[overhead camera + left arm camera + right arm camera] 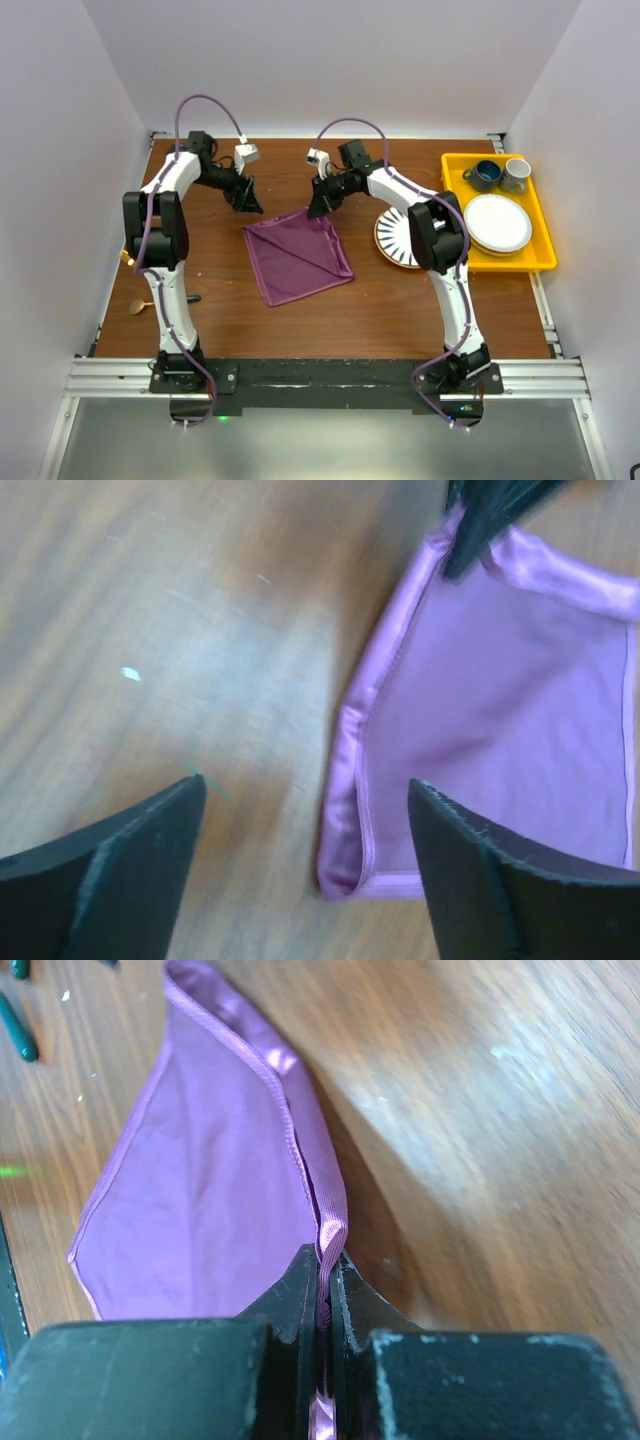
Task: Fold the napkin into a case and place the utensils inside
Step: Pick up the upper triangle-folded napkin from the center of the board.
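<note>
Folding under way: the napkin [297, 255] is pinched at its far corner by the right gripper [322, 1260], the left gripper [305, 790] held spread beside it; a carry across the cloth is judged due next.

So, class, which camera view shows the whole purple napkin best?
Top external: the whole napkin shows there, partly folded on the table. The left wrist view catches much of it, but not all; the right wrist view shows part, its edge pinched in the right end effector.
</note>
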